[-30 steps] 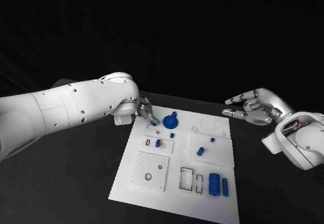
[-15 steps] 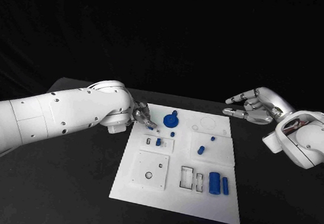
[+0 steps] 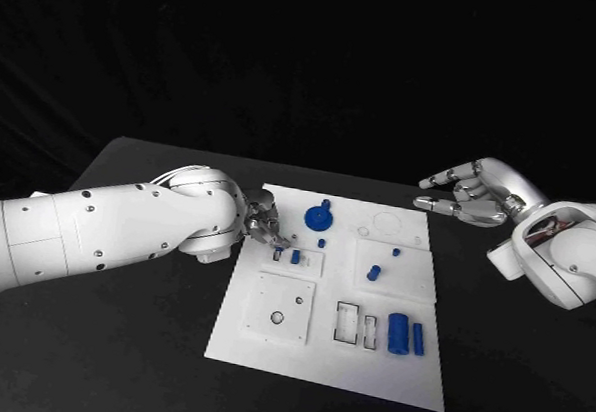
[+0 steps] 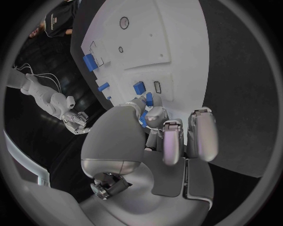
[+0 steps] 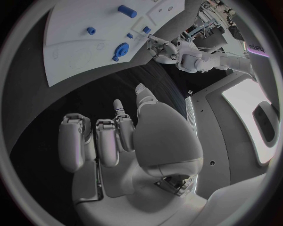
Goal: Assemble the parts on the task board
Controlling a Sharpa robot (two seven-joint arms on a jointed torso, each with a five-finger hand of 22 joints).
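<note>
Dim bkgd, bright board, fisheye-warped wrist views.

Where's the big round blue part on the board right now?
In the head view, the round blue part sits at the board's far edge, left of centre, just right of the left hand.

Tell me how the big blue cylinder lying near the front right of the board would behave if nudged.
The big blue cylinder lies on its side on the task board, so it would probably roll sideways. It looks rigid, likely light plastic. Its smooth round surface may slip in a loose pinch.
</note>
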